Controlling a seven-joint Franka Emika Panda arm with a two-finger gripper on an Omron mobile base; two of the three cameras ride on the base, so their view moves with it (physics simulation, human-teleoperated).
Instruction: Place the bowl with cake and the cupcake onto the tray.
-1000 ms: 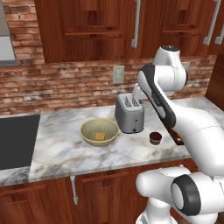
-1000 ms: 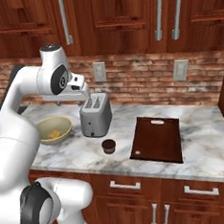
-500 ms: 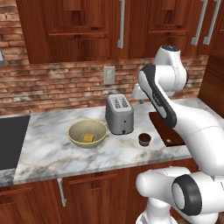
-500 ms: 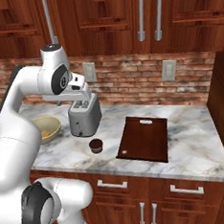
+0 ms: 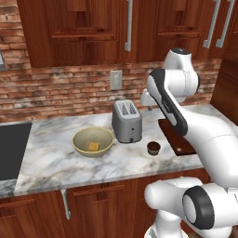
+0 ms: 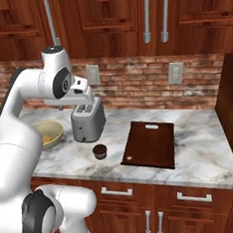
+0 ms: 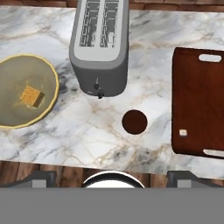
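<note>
Even, soft, sharp rendered light.

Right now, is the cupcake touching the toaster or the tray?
Apart from both. The hand view shows bare marble all around the cupcake, with a clear gap to the toaster above it and to the tray beside it.

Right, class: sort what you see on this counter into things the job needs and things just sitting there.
Needed for the job:
bowl
cake
cupcake
tray

Just sitting there:
toaster
cooktop
wall outlets
</note>
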